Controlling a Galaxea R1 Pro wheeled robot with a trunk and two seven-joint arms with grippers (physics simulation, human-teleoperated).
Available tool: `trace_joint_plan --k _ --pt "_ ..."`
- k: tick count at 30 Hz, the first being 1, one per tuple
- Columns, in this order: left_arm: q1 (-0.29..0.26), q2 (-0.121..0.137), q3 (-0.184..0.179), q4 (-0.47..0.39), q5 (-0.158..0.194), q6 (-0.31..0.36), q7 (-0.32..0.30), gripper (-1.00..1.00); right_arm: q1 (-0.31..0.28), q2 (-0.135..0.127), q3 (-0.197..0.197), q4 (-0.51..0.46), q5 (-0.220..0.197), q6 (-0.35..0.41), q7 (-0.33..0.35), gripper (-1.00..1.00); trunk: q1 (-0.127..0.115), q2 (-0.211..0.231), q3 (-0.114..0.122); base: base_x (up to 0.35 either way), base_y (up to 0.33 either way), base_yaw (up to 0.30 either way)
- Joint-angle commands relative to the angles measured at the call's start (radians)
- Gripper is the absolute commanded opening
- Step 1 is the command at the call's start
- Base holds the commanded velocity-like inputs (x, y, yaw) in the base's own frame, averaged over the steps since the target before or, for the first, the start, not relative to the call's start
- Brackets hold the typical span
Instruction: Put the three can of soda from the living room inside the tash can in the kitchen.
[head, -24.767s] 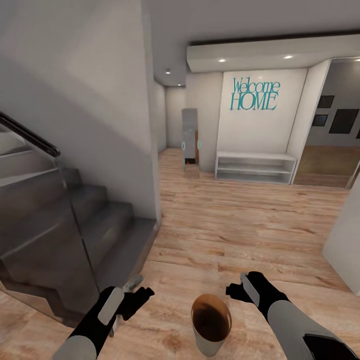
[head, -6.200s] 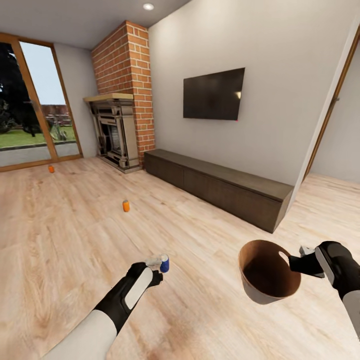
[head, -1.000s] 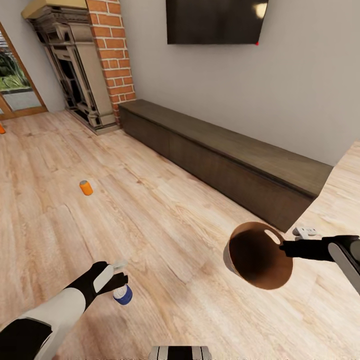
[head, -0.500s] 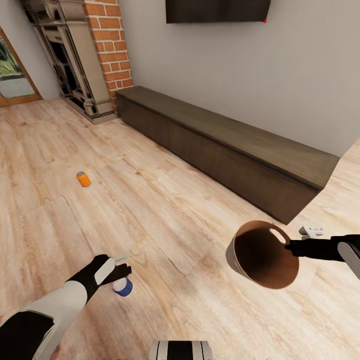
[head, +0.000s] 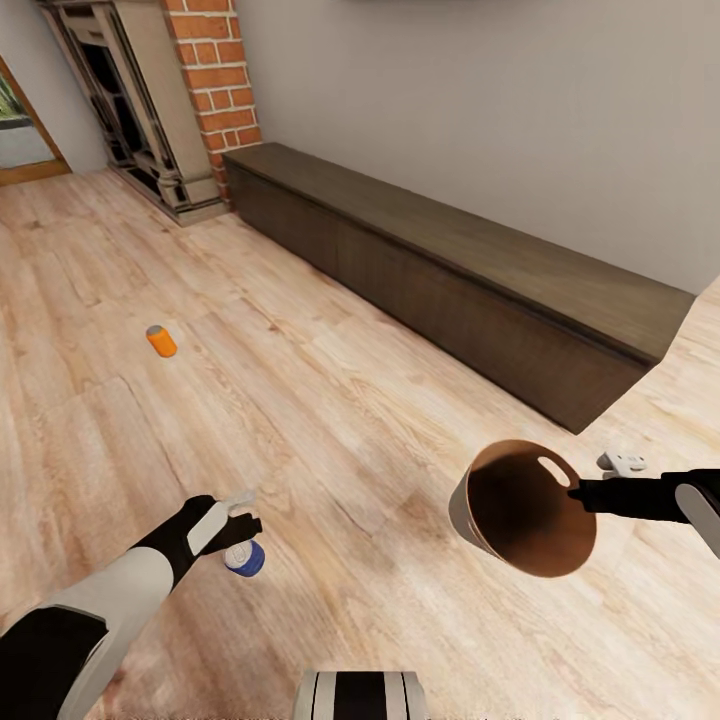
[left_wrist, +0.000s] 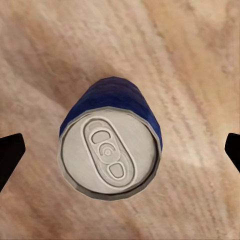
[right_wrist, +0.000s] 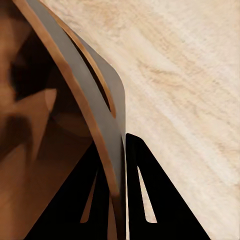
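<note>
Head view: the left claw (head: 240, 528) hangs just above the blue can (head: 245, 558), which stands upright on the wood floor (head: 330, 400). An orange can (head: 160, 341) stands well apart, further into the living room, toward the fireplace (head: 140, 110). The right claw (head: 580, 490) holds the bin (head: 520, 510) by its rim, off the floor and tilted, so that the dark inside faces the camera. A long dark cabinet (head: 460, 280) runs along the wall behind it.

Left wrist view: the blue can (left_wrist: 111, 145) is seen from above, with its silvery top and pull tab. The two black fingertips (left_wrist: 10, 157) are at the opposite edges of the picture, wide apart and not touching the can. So this claw is spread, and the can sits between its fingers.

Right wrist view: the right claw (right_wrist: 124, 150) is pressed together on the thin wall of the bin (right_wrist: 95, 115), one finger inside and one outside, just beside the handle cut-out.

I think the can is light and stiff, but its round painted side may be slippery and it can tip easily. The best place to take it is probably the middle of the side, with the fingers on two opposite sides and lowered below the top rim. The bin looks light too, but a pinch at one point of the rim lets it swing.
</note>
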Motion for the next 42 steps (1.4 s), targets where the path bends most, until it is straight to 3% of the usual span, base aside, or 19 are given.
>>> trace_joint_plan --k 1,17,35,36,42 --pt "0.000 0.000 0.000 0.000 0.000 0.000 0.000 1.00 -0.001 0.000 0.000 0.000 -0.028 0.003 0.006 -1.00 0.000 0.000 -0.004 0.000 0.000 0.000" --pt "0.001 -0.001 -0.001 0.000 0.000 -0.002 0.002 1.00 -0.001 0.000 0.000 0.000 -0.028 0.003 0.006 -1.00 0.007 -0.004 -0.066 0.000 0.000 0.000" --pt "0.012 -0.001 -0.008 -0.003 -0.002 -0.046 0.014 1.00 -0.001 -0.001 -0.001 -0.003 -0.028 0.003 0.006 -1.00 0.007 -0.004 -0.066 0.000 0.000 0.000" --pt "0.012 -0.001 -0.008 -0.002 -0.002 -0.050 0.014 -1.00 -0.001 -0.001 -0.002 -0.003 -0.028 0.003 0.006 -1.00 0.007 -0.004 -0.066 0.000 0.000 0.000" --pt "0.013 -0.001 -0.008 0.001 -0.001 -0.061 0.013 -1.00 -0.001 -0.002 -0.002 -0.003 -0.028 0.003 0.006 -1.00 0.007 -0.004 -0.066 0.000 0.000 0.000"
